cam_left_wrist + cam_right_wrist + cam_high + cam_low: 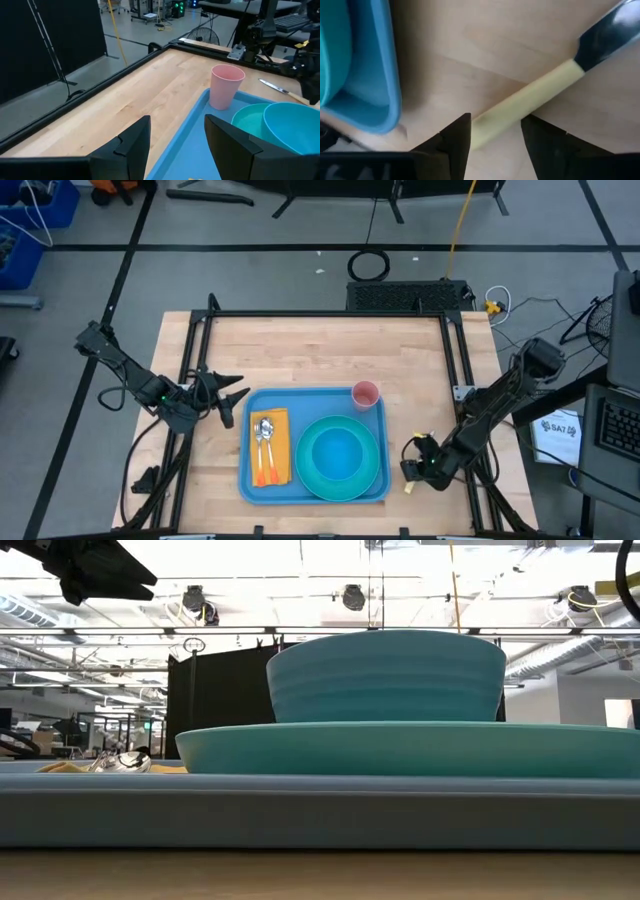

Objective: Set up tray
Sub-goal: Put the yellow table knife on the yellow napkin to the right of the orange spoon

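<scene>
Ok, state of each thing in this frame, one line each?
tray: flat on table, loaded.
plate: on tray, bowl inside.
bowl: upright, empty.
pink cup: upright, tray corner.
napkin: flat, cutlery on top.
knife: on table, outside tray.
left gripper: open, empty.
right gripper: open over knife handle.

In the right wrist view, the knife (555, 85) is cut off: its blade tip leaves the frame and its yellow handle end sits hidden between the right gripper (492, 137) fingers. In the low view, the tray (300, 810) rim hides the plate's (420, 748) base.
</scene>
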